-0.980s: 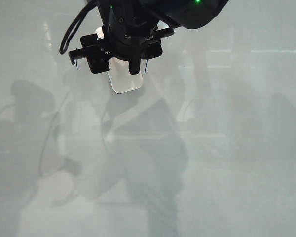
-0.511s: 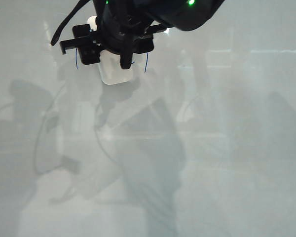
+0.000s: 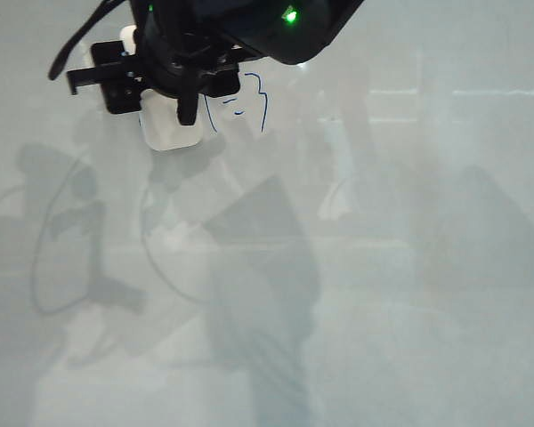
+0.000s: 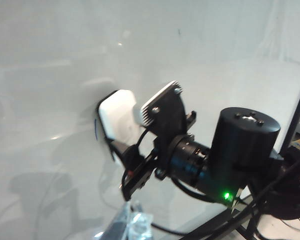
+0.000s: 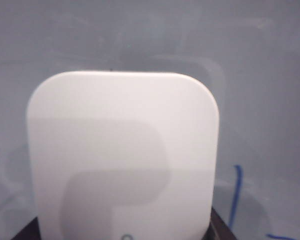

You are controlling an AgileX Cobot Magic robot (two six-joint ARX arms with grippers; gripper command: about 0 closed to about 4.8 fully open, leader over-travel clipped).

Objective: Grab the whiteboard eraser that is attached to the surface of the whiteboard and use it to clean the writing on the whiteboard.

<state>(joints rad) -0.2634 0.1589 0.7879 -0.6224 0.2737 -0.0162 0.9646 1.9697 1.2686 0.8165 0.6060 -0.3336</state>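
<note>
Right claw (image 3: 165,98) grasps the eraser (image 3: 171,129) by its side edges against the whiteboard (image 3: 409,267); light, rigid, slippery plastic. Left claw shut, empty.

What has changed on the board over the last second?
The right hand, shut on the eraser, slid it left and slightly up across the whiteboard. That uncovered blue writing to its right, not yet wiped. The grip did not change. The left hand is shut and empty.
</note>
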